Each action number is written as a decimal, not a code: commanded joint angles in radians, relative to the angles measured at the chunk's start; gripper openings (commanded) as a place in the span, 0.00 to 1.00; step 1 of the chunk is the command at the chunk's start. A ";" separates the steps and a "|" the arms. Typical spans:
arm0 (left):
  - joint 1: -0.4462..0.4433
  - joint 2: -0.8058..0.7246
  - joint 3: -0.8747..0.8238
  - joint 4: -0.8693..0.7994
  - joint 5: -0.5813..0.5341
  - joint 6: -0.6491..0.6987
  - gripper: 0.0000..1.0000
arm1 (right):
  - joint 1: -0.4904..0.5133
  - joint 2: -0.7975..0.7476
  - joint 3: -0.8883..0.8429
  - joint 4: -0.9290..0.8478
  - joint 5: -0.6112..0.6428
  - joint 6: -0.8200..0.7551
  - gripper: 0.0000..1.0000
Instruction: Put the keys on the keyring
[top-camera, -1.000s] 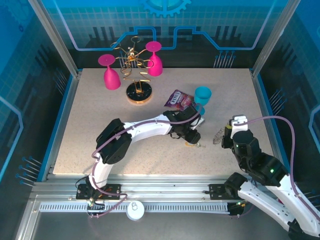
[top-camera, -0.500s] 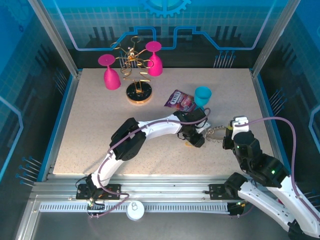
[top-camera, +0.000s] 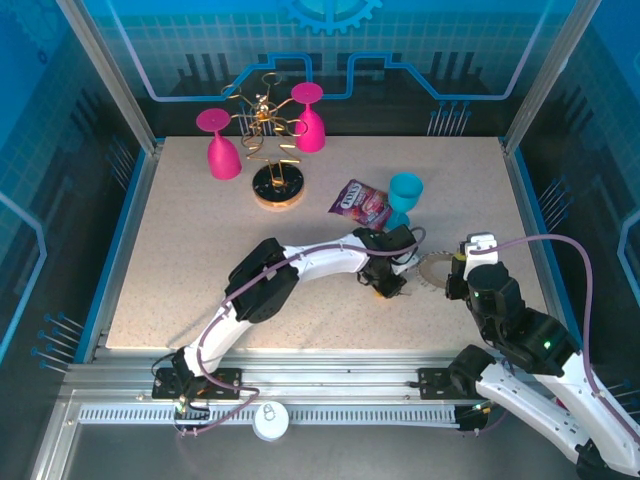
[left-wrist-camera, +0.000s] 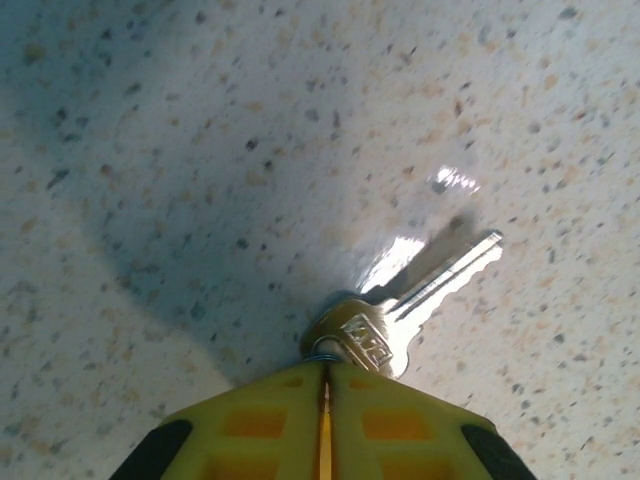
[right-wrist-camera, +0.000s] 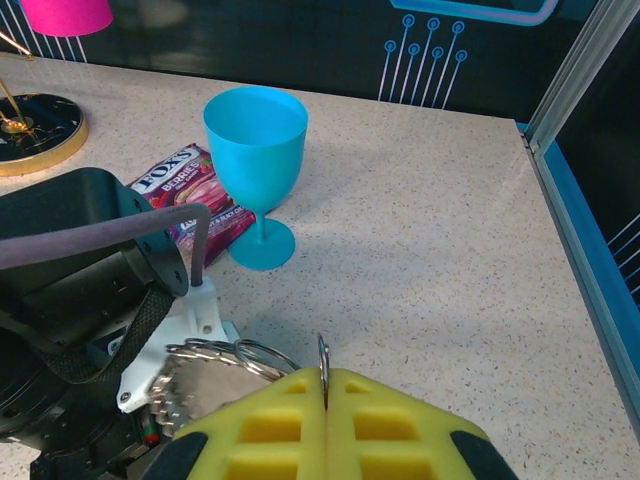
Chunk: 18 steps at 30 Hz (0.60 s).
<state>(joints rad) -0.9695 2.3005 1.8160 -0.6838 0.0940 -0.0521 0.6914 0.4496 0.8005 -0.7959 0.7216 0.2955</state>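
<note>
left gripper (left-wrist-camera: 325, 392) clamped on small silver metal key (left-wrist-camera: 425, 292), blade low over speckled table (left-wrist-camera: 200, 150) | right gripper (right-wrist-camera: 323, 378) pinching flat dark grey metal keyring (right-wrist-camera: 200, 388) just beside | risk: thin key pivots in grip, misses wire loop (right-wrist-camera: 255, 352)

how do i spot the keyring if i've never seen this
Find the blue goblet right of centre. Just nearer than it, in the right gripper, is the keyring. It is a flat grey ring edged with wire loops, unlike the wood-rimmed stand base.
</note>
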 joint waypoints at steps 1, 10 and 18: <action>-0.003 -0.056 -0.091 -0.097 -0.125 0.014 0.10 | -0.007 -0.015 0.011 0.020 -0.003 0.001 0.00; 0.015 -0.352 -0.439 -0.040 -0.230 -0.066 0.17 | -0.008 -0.012 -0.004 0.040 -0.027 0.001 0.00; 0.104 -0.612 -0.619 0.156 -0.057 -0.179 0.49 | -0.007 0.021 -0.012 0.053 -0.084 -0.003 0.00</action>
<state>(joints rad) -0.8852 1.7447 1.2106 -0.6128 -0.0269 -0.1761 0.6914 0.4599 0.7979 -0.7906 0.6659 0.2955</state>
